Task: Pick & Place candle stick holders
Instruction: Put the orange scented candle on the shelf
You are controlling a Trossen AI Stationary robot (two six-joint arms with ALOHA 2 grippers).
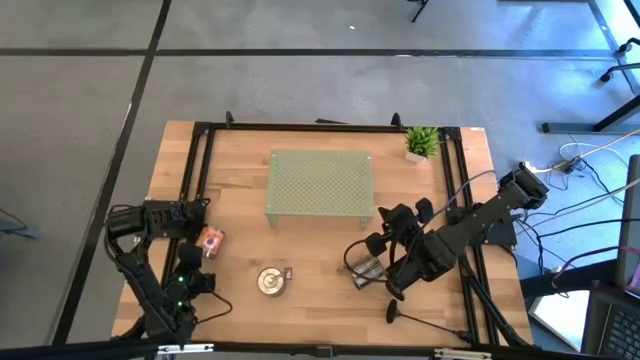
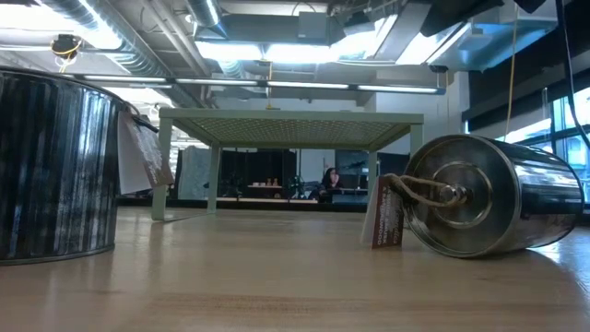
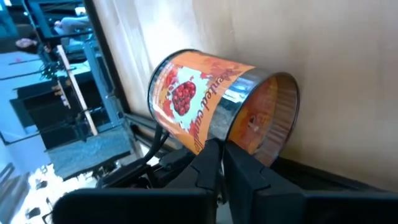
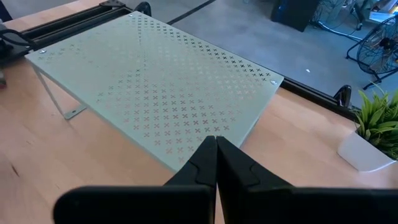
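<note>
Hovering beside the orange tin [image 3: 217,106], the left gripper [image 3: 222,163] is keeping its fingers pressed together, empty. The right gripper [image 4: 216,163], likewise closed, is facing the green perforated shelf [image 4: 163,84]. One candle stick holder [image 1: 420,321] is lying near the table's [image 1: 320,290] front right edge.

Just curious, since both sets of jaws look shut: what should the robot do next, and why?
Probably swing the right gripper back to the black candle stick holder lying on the table beside that arm: its jaws are shut on nothing, facing the green shelf.
</note>
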